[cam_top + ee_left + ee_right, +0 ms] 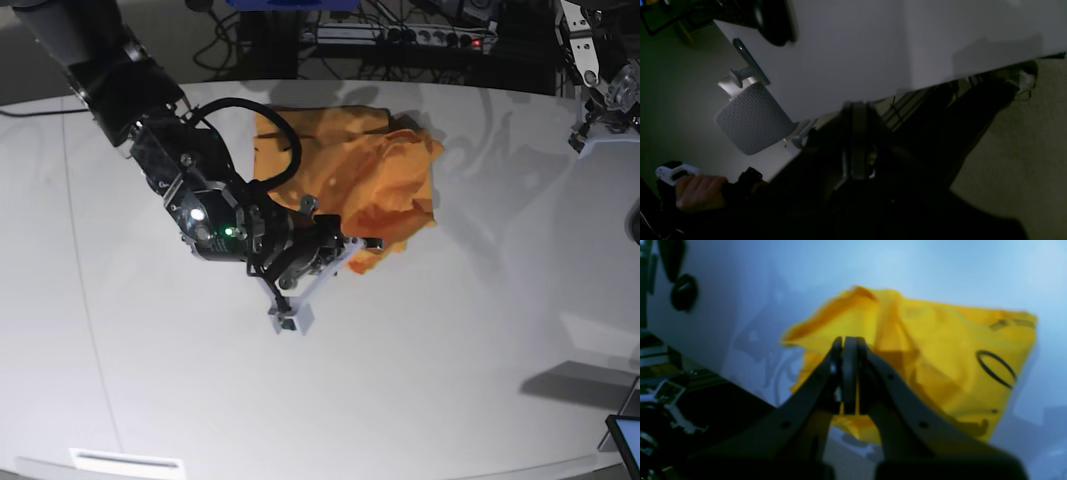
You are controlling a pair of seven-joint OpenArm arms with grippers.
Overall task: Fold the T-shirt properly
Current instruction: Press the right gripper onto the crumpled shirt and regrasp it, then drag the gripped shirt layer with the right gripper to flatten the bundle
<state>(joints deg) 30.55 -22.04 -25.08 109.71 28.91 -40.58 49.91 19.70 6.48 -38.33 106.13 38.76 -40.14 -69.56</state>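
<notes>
The orange-yellow T-shirt [350,165] lies crumpled on the white table [450,380], behind the middle. My right gripper [367,243] is at the shirt's front right edge and is shut and empty. In the right wrist view the fingertips [844,343] are pressed together with nothing between them, and the T-shirt [940,350] is bunched up beyond. My left gripper [608,95] is off the table's far right corner, away from the shirt. In the dark left wrist view the left gripper [857,106] looks shut and empty.
A power strip [400,38] and cables lie behind the table. A screen corner [625,435] shows at the front right. The left wrist view shows the table edge [873,50], a grey chair [751,118], carpet, and a person's hand [700,193] holding a controller.
</notes>
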